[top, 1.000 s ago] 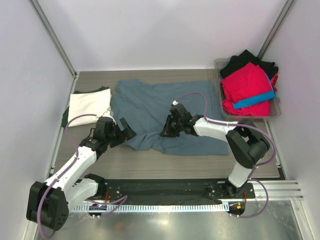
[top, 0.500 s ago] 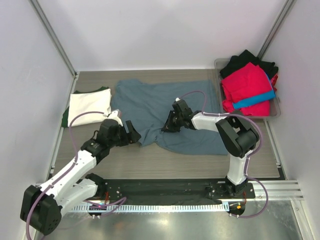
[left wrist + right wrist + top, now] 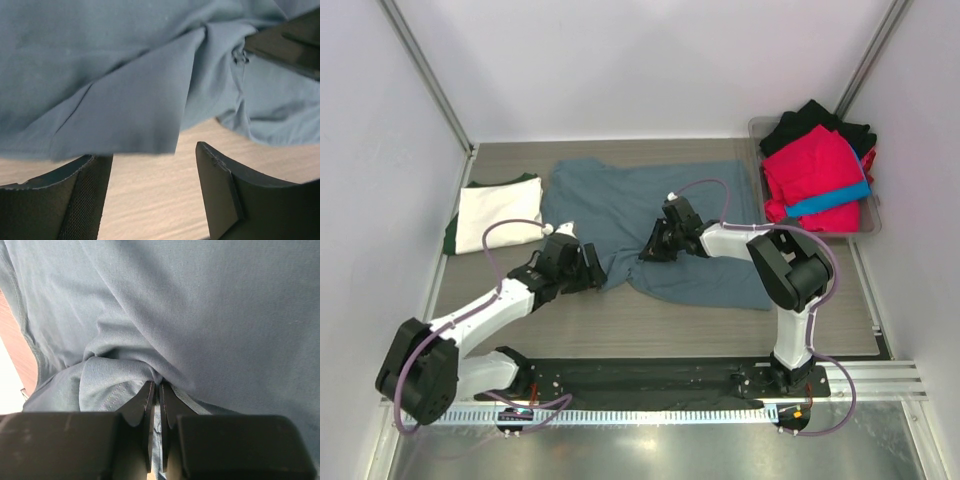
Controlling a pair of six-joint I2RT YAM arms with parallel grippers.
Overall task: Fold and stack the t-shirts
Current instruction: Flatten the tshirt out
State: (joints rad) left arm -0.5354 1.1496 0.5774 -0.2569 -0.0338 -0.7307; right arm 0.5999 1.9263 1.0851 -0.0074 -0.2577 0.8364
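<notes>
**Right gripper clamped on the blue-grey t-shirt, left gripper open at its edge**

The blue-grey t-shirt (image 3: pixel 660 205) lay rumpled across the middle of the table (image 3: pixel 720 325). There was the right gripper (image 3: pixel 650 250), jaws pressed nearly together, pinching a raised fold near the shirt's middle. The left gripper (image 3: pixel 596 272) sat at the cloth's near-left edge, jaws apart, with a flap of fabric just ahead of them and bare wood between. Off left, a folded cream-white t-shirt (image 3: pixel 500 212) rested on a dark green t-shirt (image 3: pixel 451 238). Far right, a bin (image 3: pixel 873 222) held red t-shirts (image 3: pixel 815 165), a black t-shirt (image 3: pixel 812 115) and a bright blue t-shirt (image 3: pixel 828 200).
</notes>
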